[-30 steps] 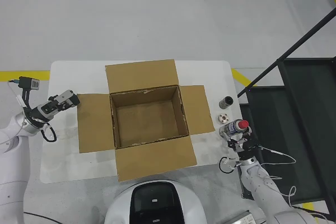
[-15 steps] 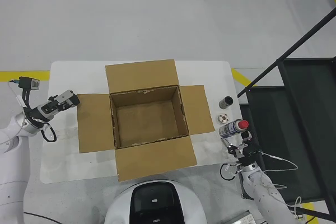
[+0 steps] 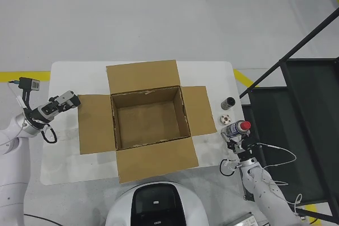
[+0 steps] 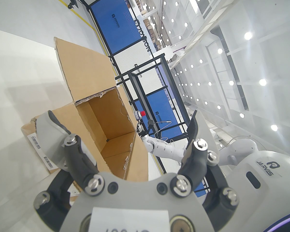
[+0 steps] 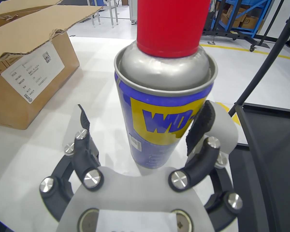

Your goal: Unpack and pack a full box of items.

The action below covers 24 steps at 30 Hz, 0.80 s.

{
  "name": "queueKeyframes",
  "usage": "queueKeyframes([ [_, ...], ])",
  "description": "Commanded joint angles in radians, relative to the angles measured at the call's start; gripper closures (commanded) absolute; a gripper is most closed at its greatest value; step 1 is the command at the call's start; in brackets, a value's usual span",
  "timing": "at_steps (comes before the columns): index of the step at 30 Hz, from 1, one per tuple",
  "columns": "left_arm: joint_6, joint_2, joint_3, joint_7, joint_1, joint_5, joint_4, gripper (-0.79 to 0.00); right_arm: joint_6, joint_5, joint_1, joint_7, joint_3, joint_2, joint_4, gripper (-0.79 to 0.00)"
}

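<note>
You have one box, one spray can, two small cylinders; left hand open, right hand open astride spray can.

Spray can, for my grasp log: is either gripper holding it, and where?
Nothing is held. The right gripper, open, straddles the spray can low on its body: one pad touches, the other stands clear. The left gripper is empty.

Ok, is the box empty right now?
Empty. In the top view the box stands open on top, and only its bare cardboard floor and walls show inside.
</note>
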Motion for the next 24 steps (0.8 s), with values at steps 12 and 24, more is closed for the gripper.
queueKeyframes([
  [12,0.000,0.000,0.000,0.000,0.000,0.000,0.000,-0.785,-0.027,-0.022,-0.024,-0.072,-0.003,0.007,-0.029,0.000],
  [24,0.000,0.000,0.000,0.000,0.000,0.000,0.000,-0.785,-0.053,-0.037,-0.337,-0.027,0.161,0.061,-0.588,0.000],
])
